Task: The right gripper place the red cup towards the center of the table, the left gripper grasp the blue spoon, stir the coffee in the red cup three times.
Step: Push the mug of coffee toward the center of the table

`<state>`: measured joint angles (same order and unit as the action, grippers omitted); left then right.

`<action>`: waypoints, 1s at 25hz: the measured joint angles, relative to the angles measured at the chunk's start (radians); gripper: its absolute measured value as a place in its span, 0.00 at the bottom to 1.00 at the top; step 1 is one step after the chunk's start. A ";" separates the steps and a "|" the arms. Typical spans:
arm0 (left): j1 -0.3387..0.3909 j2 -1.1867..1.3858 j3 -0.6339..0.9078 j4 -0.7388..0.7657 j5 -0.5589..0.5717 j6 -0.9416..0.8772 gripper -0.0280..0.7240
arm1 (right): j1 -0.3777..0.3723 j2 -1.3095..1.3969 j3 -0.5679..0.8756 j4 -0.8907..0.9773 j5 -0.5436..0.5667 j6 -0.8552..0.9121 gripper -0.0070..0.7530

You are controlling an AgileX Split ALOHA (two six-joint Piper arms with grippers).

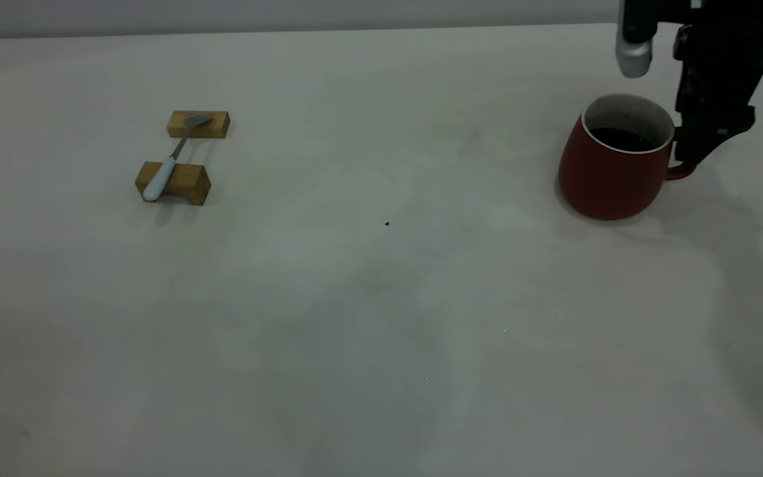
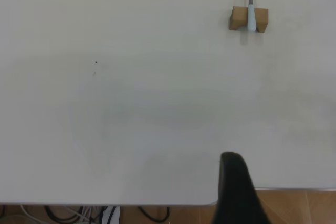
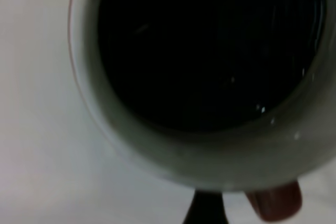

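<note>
Table (image 1: pixel 368 318), broad and off-white, carried everything, with its centre bare. Far toward the right side stood the red cup (image 1: pixel 613 162), a pot-bellied dark red mug with a white lining and thin white rim, upright and leaning slightly in the exterior view, holding dark coffee (image 1: pixel 622 138). Its loop handle (image 1: pixel 681 172) pointed away from the table's centre, toward the right hand (image 1: pixel 703 149). That hand, black and angular, reached down from above and met the handle; whether its fingers had closed on the handle could not be told. The centre lay to the cup's left, so the coming move would likely carry the cup that way. Well apart, on the left side, two tan wooden blocks (image 1: pixel 183 154) bridged the blue spoon (image 1: pixel 171 160), pale handle nearer the camera, grey bowl on the farther block. The left hand (image 2: pixel 236 192) hung back over the table's edge, its opening impossible to tell.
</note>
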<state>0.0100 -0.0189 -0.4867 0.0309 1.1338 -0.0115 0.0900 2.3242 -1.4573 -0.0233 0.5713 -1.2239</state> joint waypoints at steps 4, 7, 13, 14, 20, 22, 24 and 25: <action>0.000 0.000 0.000 0.000 0.000 0.000 0.75 | 0.015 0.013 -0.001 -0.004 -0.001 -0.006 0.86; 0.000 0.000 0.000 0.000 0.000 0.000 0.75 | 0.033 0.027 -0.001 -0.003 -0.001 -0.007 0.82; 0.000 0.000 0.000 0.000 0.000 0.000 0.75 | 0.082 0.036 -0.001 0.033 -0.018 -0.008 0.76; 0.000 0.000 0.000 0.000 0.000 0.000 0.75 | 0.091 0.036 -0.001 0.038 -0.025 -0.008 0.76; 0.000 0.000 0.000 0.000 0.000 0.000 0.75 | 0.143 0.036 -0.001 0.084 -0.063 -0.008 0.75; 0.000 0.000 0.000 0.000 0.000 0.000 0.75 | 0.166 0.036 -0.001 0.098 -0.077 -0.008 0.75; 0.000 0.000 0.000 0.000 0.000 0.000 0.75 | 0.189 0.036 -0.001 0.119 -0.091 -0.008 0.75; 0.000 0.000 0.000 0.000 0.000 0.000 0.75 | 0.201 0.036 -0.001 0.129 -0.096 -0.008 0.75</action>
<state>0.0100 -0.0189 -0.4867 0.0309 1.1338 -0.0115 0.2914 2.3600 -1.4582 0.1060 0.4748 -1.2321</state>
